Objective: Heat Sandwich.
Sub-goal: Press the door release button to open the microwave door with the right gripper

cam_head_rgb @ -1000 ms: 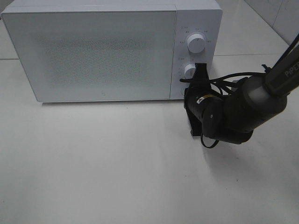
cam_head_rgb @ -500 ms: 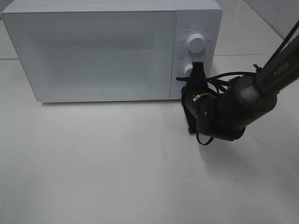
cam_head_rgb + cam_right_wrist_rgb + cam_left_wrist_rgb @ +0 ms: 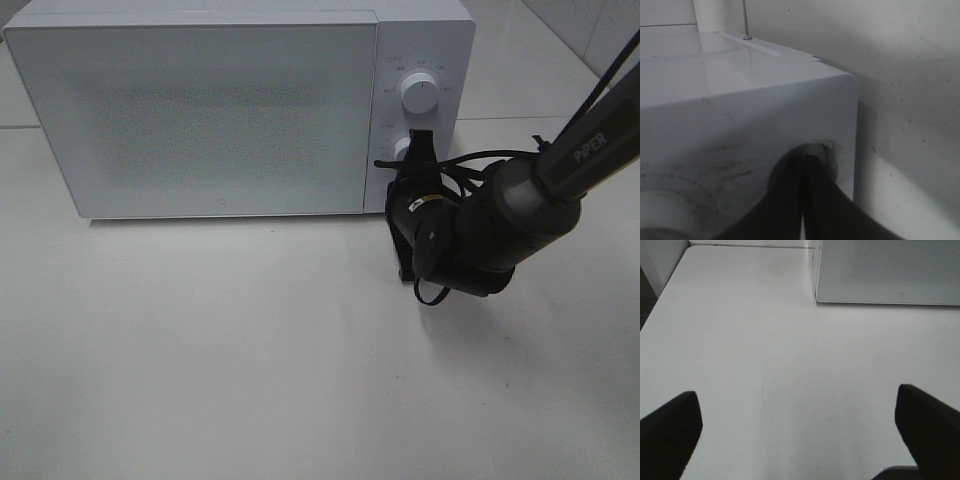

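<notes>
The sandwich did not show in any of the three views, so its place could not be told. On the white table (image 3: 250, 350) stood a white microwave (image 3: 200, 110) with its door shut flat across the front. To the right of the door ran a control panel with an upper knob (image 3: 419, 93) and a lower knob (image 3: 404, 150), one above the other. The right arm (image 3: 520, 205) reached in from the right of the high view, and its dark wrist hid the bottom of that panel. In the right wrist view the right tool (image 3: 802, 167) was narrow: its two black fingers (image 3: 785, 200) were pressed together with only a thin seam between them. Their tips sat at a round recess (image 3: 826, 149) in the panel, close to a rounded corner of the microwave's front. Whether the tips pushed on it or only touched it could not be told. The left tool (image 3: 796, 392) was wide, its two dark fingers at opposite sides of the left wrist view with bare table between them and nothing held. It was out of the high view. A lower corner of the microwave lay well ahead of it.
</notes>
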`<state>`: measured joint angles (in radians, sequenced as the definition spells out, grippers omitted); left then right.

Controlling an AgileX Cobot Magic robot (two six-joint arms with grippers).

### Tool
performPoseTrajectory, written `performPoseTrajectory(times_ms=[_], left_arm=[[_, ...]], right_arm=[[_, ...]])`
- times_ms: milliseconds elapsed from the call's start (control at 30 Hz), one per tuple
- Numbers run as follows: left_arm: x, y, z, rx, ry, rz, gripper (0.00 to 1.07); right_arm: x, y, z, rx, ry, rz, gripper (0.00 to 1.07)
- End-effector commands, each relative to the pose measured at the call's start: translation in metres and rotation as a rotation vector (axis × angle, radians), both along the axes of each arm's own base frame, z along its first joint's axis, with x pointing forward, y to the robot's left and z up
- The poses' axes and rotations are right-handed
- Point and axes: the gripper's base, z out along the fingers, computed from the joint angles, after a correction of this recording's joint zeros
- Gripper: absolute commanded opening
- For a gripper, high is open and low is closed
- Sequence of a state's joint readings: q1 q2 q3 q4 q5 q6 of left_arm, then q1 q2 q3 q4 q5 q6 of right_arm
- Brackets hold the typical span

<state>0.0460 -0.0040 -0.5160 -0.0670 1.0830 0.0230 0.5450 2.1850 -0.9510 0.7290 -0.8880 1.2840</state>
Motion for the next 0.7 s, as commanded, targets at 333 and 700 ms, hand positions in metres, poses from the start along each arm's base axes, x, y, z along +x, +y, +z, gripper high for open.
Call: performPoseTrajectory(times_ms=[333, 700], left_arm=[[-0.0004, 0.0, 0.0004, 0.002, -0.014, 0.003, 0.98], [-0.0004, 0.0, 0.0004, 0.002, -0.014, 0.003, 0.98]], right_arm=[[0.0327, -0.0034, 0.0289, 0.012, -0.242, -0.032, 0.01], [0.027, -0.0037, 0.0343, 0.013, -0.223, -0.019, 0.02]])
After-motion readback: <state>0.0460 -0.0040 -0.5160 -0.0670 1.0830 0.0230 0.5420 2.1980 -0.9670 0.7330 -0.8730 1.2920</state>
